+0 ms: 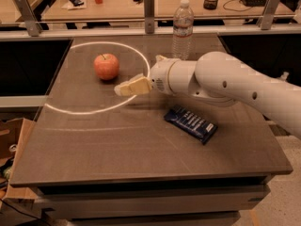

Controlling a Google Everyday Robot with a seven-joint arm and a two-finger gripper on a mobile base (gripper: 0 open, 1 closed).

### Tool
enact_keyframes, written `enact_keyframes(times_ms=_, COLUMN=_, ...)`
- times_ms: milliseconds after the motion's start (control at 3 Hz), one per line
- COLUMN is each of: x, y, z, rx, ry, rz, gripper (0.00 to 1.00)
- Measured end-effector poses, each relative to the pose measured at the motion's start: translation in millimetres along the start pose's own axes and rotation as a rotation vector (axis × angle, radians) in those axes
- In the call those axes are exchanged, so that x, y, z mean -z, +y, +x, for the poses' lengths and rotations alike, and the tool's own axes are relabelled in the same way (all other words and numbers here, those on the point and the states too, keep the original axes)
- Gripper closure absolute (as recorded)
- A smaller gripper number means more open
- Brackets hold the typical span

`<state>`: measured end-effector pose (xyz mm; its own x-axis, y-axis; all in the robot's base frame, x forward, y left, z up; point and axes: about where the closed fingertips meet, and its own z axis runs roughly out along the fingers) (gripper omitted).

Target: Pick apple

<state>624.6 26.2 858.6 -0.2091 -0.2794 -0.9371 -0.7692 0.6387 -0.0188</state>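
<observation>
The red-orange apple (106, 66) with a short dark stem sits on the dark table (94, 140), inside a bright ring of light at the back left. My gripper (123, 88), with cream-coloured fingers, reaches in from the right on a thick white arm (225, 81). It is a little to the right of the apple and nearer the front, apart from it, holding nothing that shows.
A clear water bottle (182, 29) stands at the back middle, behind the arm. A dark blue snack packet (191, 123) lies flat right of centre. A rail with metal posts (149, 6) runs behind the table. A cardboard box (10, 147) sits on the floor at left.
</observation>
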Motion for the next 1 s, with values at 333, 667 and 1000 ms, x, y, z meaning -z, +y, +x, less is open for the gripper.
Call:
enact_keyframes(times_ms=333, x=-26, y=2, z=-8, rx=-0.006, ry=-0.035, rz=-0.029, gripper=0.00)
enact_keyframes(times_ms=667, x=-46, y=3, z=-18, rx=0.003, ry=-0.061, rz=-0.052, gripper=0.00)
enact_keyframes(times_ms=1000, x=-65, y=9, z=-25, rx=0.022, ry=-0.079, rz=-0.084, gripper=0.00)
